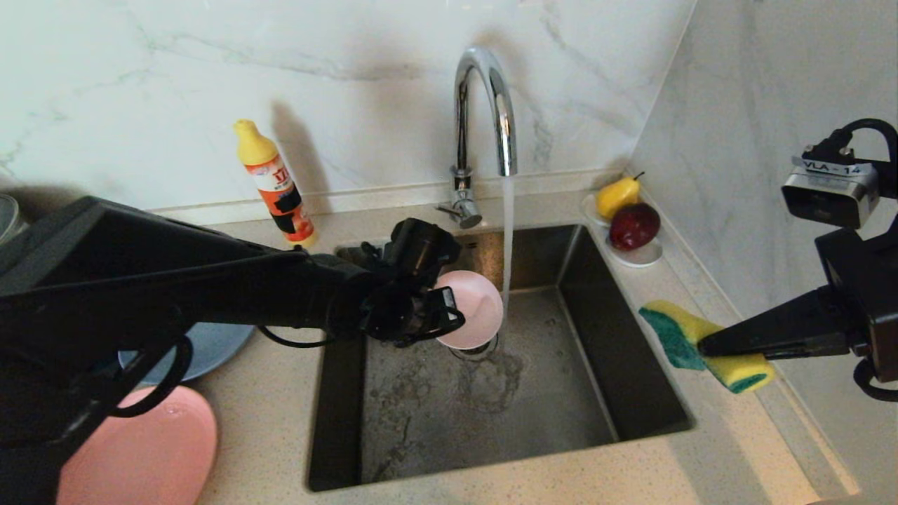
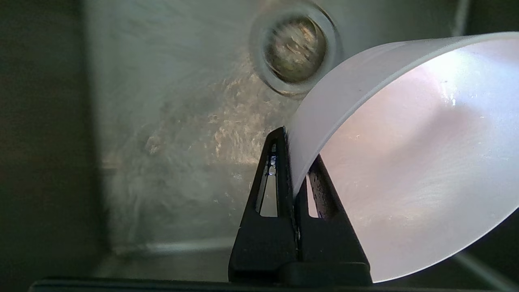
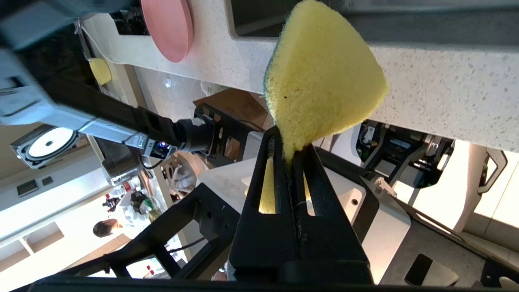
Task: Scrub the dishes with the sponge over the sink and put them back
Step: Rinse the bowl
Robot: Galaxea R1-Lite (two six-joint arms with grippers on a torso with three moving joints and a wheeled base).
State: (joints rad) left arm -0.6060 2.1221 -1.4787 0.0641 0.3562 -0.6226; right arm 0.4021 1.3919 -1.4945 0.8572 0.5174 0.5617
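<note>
My left gripper (image 1: 449,315) is shut on the rim of the pale pink-white bowl (image 1: 471,308), holding it tipped on its side over the steel sink (image 1: 617,330), just beside the running water. In the left wrist view the bowl (image 2: 405,162) is pinched at its rim by the left gripper (image 2: 292,162) above the drain strainer (image 2: 296,48). My right gripper (image 1: 705,345) is shut on the yellow sponge (image 1: 684,337) with its green face, held over the sink's right rim. The sponge (image 3: 320,77) bulges out of the right gripper (image 3: 290,148). A pink plate (image 1: 147,449) and a blue plate (image 1: 210,344) lie on the counter at the left.
The chrome faucet (image 1: 484,105) pours a stream of water (image 1: 506,231) into the basin. An orange detergent bottle (image 1: 277,186) stands behind the sink's left corner. A small white dish (image 1: 642,256) with a pear and red fruit sits at the back right, next to the wall.
</note>
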